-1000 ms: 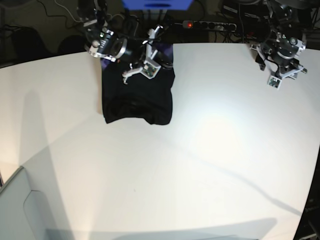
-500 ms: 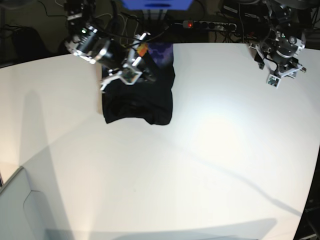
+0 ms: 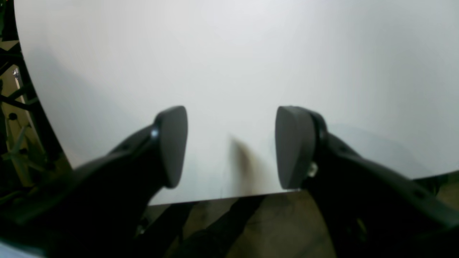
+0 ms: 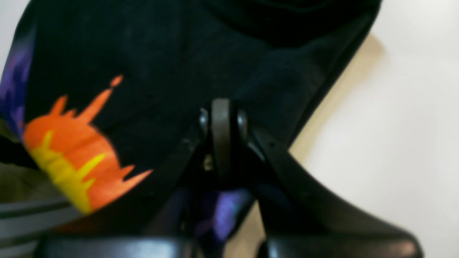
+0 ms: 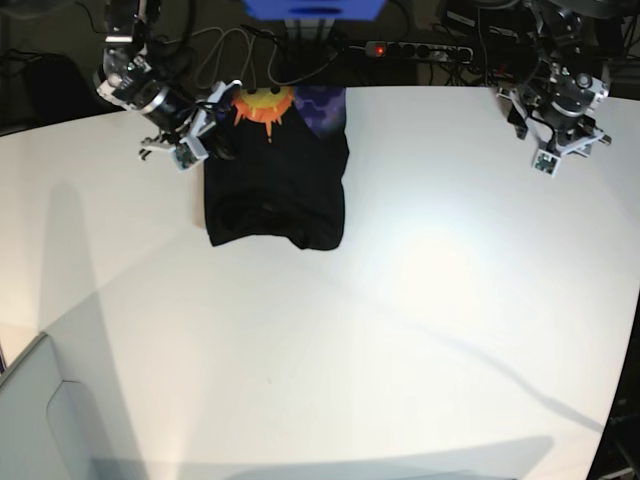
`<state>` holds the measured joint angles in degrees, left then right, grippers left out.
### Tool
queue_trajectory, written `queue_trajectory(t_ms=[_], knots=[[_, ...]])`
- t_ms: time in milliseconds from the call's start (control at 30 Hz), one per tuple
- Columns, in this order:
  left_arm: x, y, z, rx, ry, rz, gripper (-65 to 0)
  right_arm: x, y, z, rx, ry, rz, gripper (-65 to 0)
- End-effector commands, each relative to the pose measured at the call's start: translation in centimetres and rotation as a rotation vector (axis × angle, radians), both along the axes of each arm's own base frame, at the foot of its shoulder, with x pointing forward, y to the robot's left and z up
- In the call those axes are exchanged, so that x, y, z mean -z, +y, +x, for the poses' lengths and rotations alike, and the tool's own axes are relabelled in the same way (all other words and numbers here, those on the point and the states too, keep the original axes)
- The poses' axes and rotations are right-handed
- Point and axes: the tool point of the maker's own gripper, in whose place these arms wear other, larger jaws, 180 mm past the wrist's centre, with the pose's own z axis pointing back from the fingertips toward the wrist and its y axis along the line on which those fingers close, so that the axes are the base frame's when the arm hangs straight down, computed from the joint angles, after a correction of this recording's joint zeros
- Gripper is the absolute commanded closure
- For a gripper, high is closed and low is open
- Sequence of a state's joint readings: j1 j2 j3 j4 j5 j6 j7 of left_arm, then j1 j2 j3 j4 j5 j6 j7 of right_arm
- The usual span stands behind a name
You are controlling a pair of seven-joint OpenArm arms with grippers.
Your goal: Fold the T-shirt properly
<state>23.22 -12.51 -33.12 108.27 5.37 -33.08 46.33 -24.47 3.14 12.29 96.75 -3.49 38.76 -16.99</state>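
Note:
The black T-shirt (image 5: 275, 190) lies folded into a compact block at the far side of the white table (image 5: 400, 300), with an orange sun print (image 5: 262, 103) and a purple patch (image 5: 320, 105) showing along its far edge. My right gripper (image 5: 218, 148) hovers at the shirt's far-left corner. In the right wrist view this gripper (image 4: 220, 122) is shut, pads together over black T-shirt (image 4: 161, 53) cloth beside the orange print (image 4: 68, 150); I see no cloth pinched. My left gripper (image 5: 550, 150) is at the far right corner, and the left wrist view shows the left gripper (image 3: 231, 147) open and empty.
A power strip (image 5: 420, 50) and cables lie behind the table's far edge, next to a blue object (image 5: 315, 8). A grey box (image 5: 40, 420) sits at the near left. The table's edge (image 3: 215, 196) runs just under the left gripper's fingers (image 3: 172, 143).
My right arm has swung left off the top of the T-shirt, uncovering the orange sun print. The shirt's outline stays the same. The left arm has not moved.

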Motion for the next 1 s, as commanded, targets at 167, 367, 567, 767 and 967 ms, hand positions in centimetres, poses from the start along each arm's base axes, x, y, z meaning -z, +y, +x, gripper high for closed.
queue_trajectory(t_ms=[167, 367, 567, 767, 967], knots=[[0.0, 0.1, -1.1, -0.009, 0.010, 0.003, -35.2, -3.8, 0.5, 0.4, -0.013, -0.123, 0.038, -0.2], [-1.4, -0.8, -3.7, -0.071, -0.021, -0.020, -12.1, -10.3, -0.3, 0.3, 0.042, -0.269, 0.083, -0.3], [-1.8, -0.6, -8.6, -0.204, -0.019, -0.126, 0.0, -7.4, -4.6, -3.9, 0.184, -0.113, -0.009, -0.2], [0.3, -2.5, -15.3, -0.313, 0.108, -0.223, 0.0, -2.8, -9.3, -9.7, 0.272, 0.140, -0.137, -0.1], [6.5, -3.7, -19.8, -0.482, 0.212, -0.373, 0.0, 1.8, -15.1, -15.2, 0.432, 0.332, -0.188, -0.1]])
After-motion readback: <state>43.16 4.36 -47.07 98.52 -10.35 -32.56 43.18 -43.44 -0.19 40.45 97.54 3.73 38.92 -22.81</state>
